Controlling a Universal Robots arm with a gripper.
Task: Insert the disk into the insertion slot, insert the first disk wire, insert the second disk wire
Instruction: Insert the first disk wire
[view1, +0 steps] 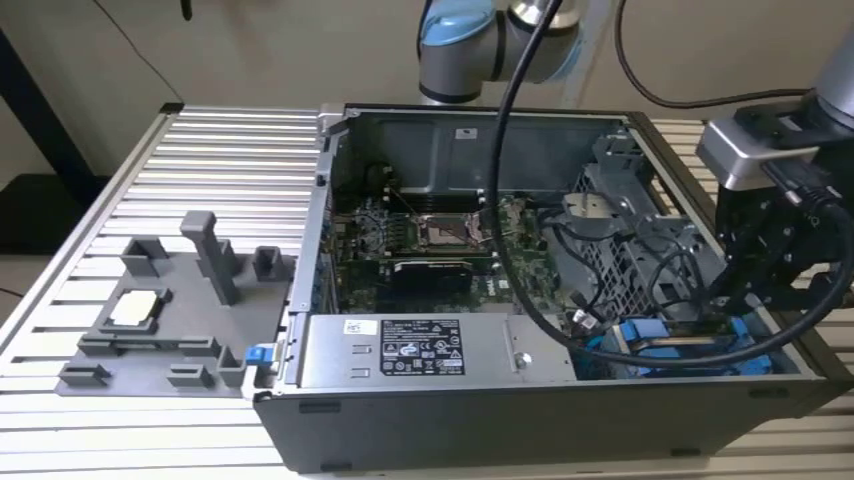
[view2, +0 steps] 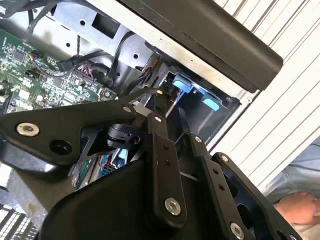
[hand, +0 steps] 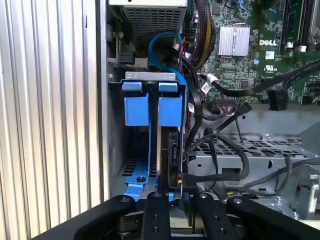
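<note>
The end effector (view2: 159, 100) appears part open and empty beside a black wire plug (hand: 176, 181), just before the disk (hand: 172, 150), which stands on edge in the slot (hand: 150, 76), its long axis running straight away, connector edge facing the plug.

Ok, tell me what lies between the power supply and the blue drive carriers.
A looped blue cable lies there, seen in the first wrist view between the power supply and the blue drive carriers.

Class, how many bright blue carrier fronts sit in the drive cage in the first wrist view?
2. One blue front sits next to the case wall; the second blue front is beside it, nearer the black cables. More could be hidden deeper inside.
</note>
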